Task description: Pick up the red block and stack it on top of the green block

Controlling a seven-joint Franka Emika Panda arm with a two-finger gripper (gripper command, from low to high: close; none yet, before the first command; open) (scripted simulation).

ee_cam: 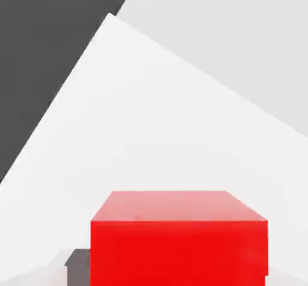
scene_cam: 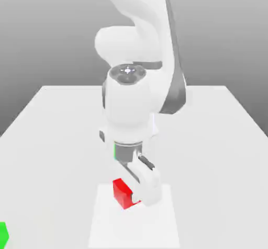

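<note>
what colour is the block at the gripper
Red; the block shows best in the hand view.

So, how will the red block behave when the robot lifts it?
The red block looks stiff, as its edges are straight and sharp, so it probably will not bend. Its flat faces suggest it is unlikely to roll. The gripper seems closed on it, so it may rise steadily.

Looked like a simulated robotics lab rather than any real room: rendered with a plain grey gradient backdrop, a bare pale surface (scene_cam: pixel 52 153), a single white jointed arm (scene_cam: pixel 128 101) mounted over it, and simple flat-coloured blocks, red (scene_cam: pixel 123 194) and green (scene_cam: pixel 3 235), for props.
</note>
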